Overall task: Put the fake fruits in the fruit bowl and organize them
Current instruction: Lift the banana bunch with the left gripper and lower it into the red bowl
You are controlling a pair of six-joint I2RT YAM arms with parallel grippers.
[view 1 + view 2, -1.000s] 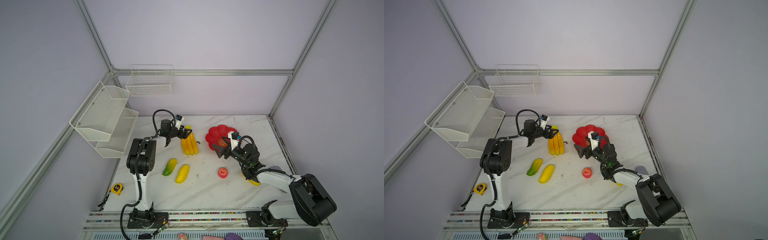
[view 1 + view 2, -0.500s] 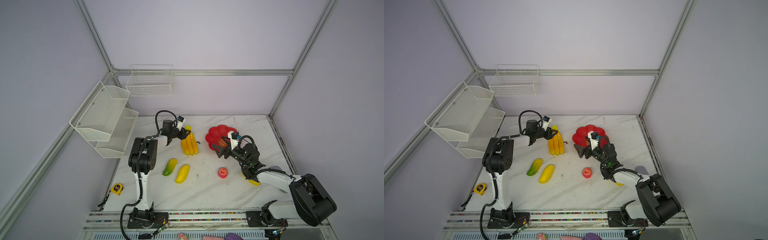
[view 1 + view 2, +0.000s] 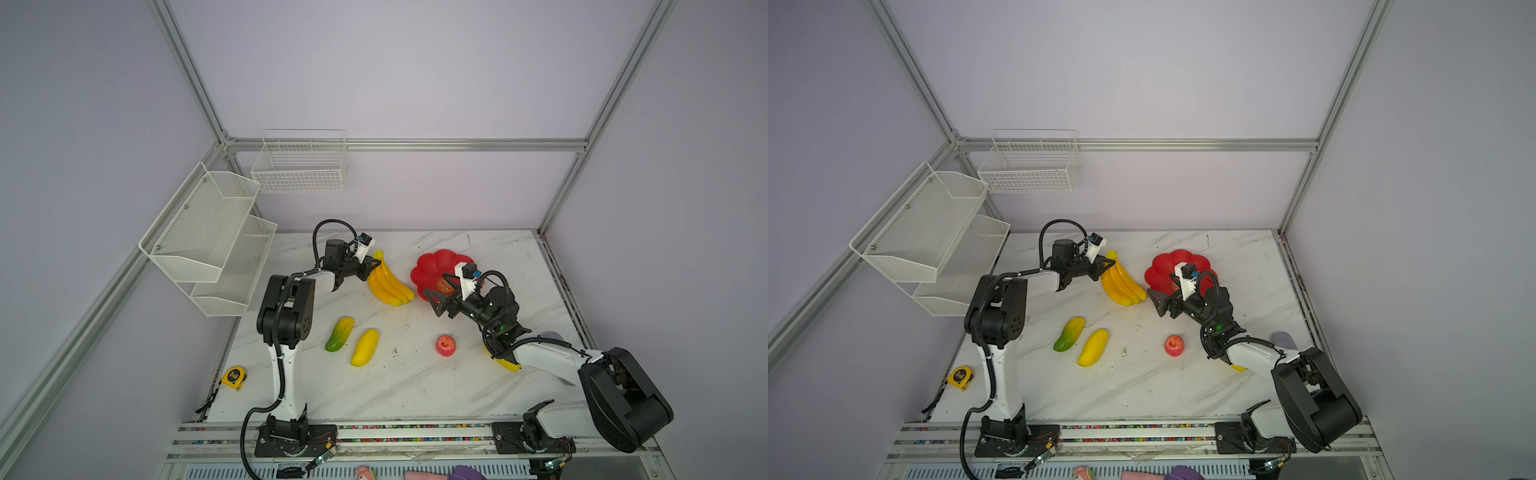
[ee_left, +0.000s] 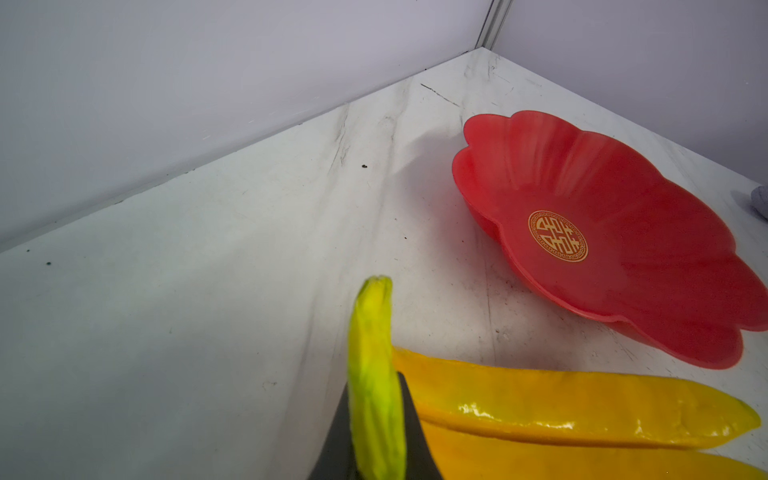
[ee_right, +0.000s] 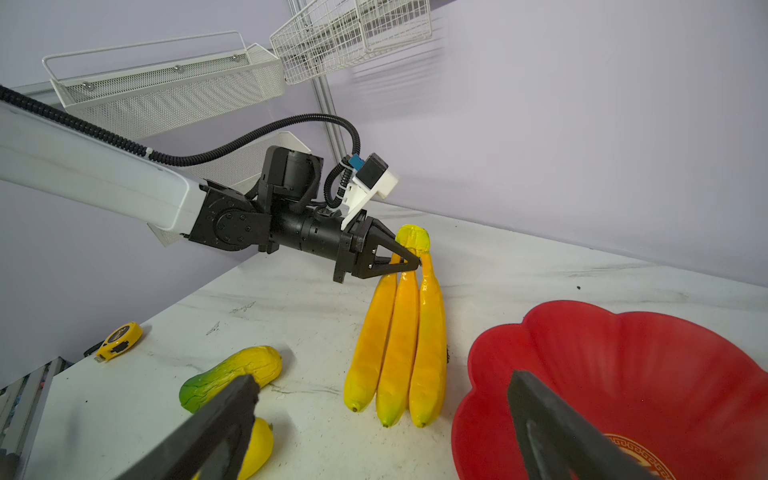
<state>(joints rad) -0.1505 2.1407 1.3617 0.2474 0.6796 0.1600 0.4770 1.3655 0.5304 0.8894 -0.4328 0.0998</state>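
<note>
Glossy bananas point(image 3: 390, 286) at 9 o'clock of the bowl point(image 3: 432, 259), left gripper point(image 5: 415, 261) pinched on their greenish stem point(image 4: 374, 353), the narrowest hold on plastic judged light, stiff and slippery; right gripper point(image 3: 434, 303) spread, empty.

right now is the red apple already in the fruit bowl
No: in a top view the red apple lies on the table, clearly apart from the fruit bowl.
</note>
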